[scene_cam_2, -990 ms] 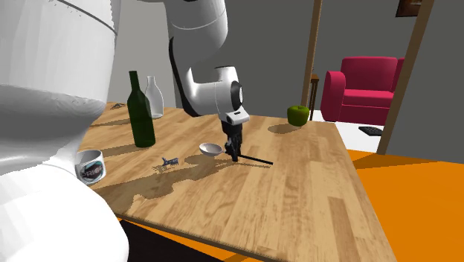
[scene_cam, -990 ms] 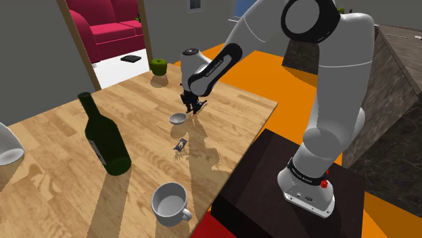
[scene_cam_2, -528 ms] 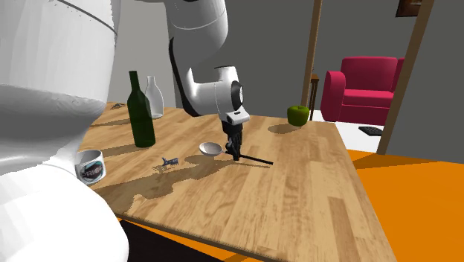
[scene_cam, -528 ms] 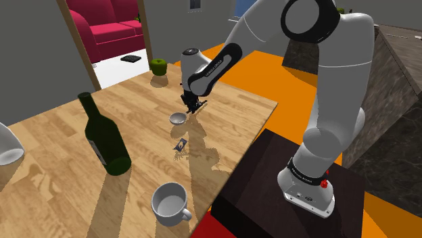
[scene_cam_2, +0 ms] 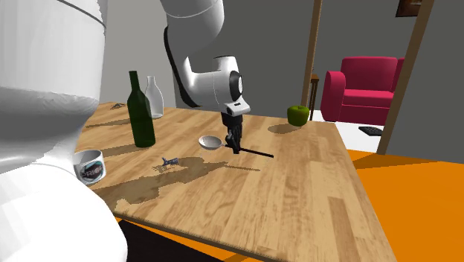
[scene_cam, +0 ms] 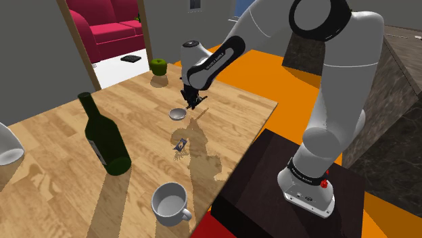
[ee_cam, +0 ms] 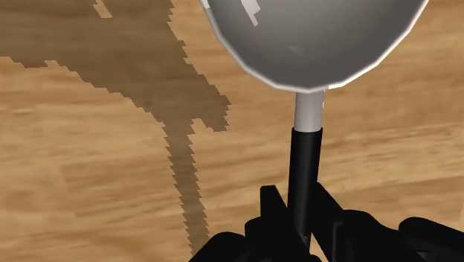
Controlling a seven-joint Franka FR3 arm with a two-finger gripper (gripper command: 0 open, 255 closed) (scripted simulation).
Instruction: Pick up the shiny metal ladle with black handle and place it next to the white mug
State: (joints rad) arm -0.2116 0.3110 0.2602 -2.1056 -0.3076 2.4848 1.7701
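Observation:
The ladle has a shiny grey bowl [scene_cam: 177,113] [scene_cam_2: 210,141] [ee_cam: 312,37] and a thin black handle [scene_cam_2: 254,153] [ee_cam: 303,167]. My gripper [scene_cam: 191,103] [scene_cam_2: 234,146] [ee_cam: 301,216] is shut on the handle close to the bowl, and the ladle hangs level a little above the wooden table [scene_cam: 61,149] [scene_cam_2: 297,186], its shadow apart from it. The white mug [scene_cam: 170,203] [scene_cam_2: 91,164] stands upright near the table's front edge, well away from the gripper.
A dark green bottle [scene_cam: 105,135] [scene_cam_2: 140,112] stands off to one side of ladle and mug. A small blue object [scene_cam: 180,144] [scene_cam_2: 170,161] lies near the ladle. A clear bottle [scene_cam_2: 155,98], a green apple [scene_cam: 158,65] [scene_cam_2: 297,114] and a red sofa [scene_cam_2: 368,89] stand farther off.
The gripper has risen slightly with the ladle in it, lifting bowl and handle off the table. Its shadow has slid toward the mug side.

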